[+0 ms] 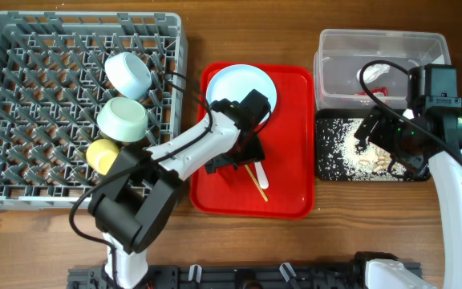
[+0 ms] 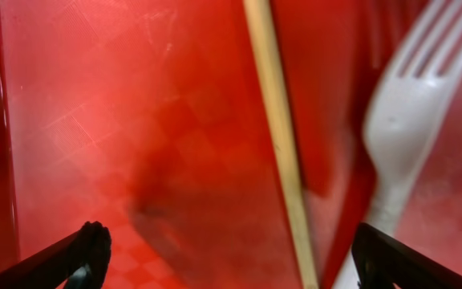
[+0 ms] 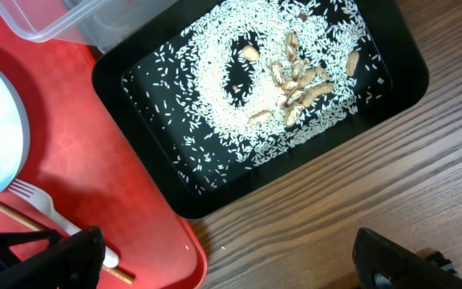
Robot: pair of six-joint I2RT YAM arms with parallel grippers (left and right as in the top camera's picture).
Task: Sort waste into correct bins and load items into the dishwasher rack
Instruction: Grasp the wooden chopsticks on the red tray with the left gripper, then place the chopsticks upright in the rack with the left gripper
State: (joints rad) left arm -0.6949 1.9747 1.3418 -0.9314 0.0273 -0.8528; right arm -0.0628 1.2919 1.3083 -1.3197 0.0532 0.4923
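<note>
My left gripper is open, low over the red tray, straddling the wooden chopstick with the white fork just inside its right finger. The pale blue plate lies at the tray's back. A blue bowl, green bowl and yellow cup sit in the grey dishwasher rack. My right gripper is open over the black tray, which holds rice grains and beige scraps. The clear tub holds the tissue and wrapper.
Bare wooden tabletop lies in front of the black tray and the red tray. The fork and chopstick also show at the left edge of the right wrist view. The left arm stretches across the rack's front right corner.
</note>
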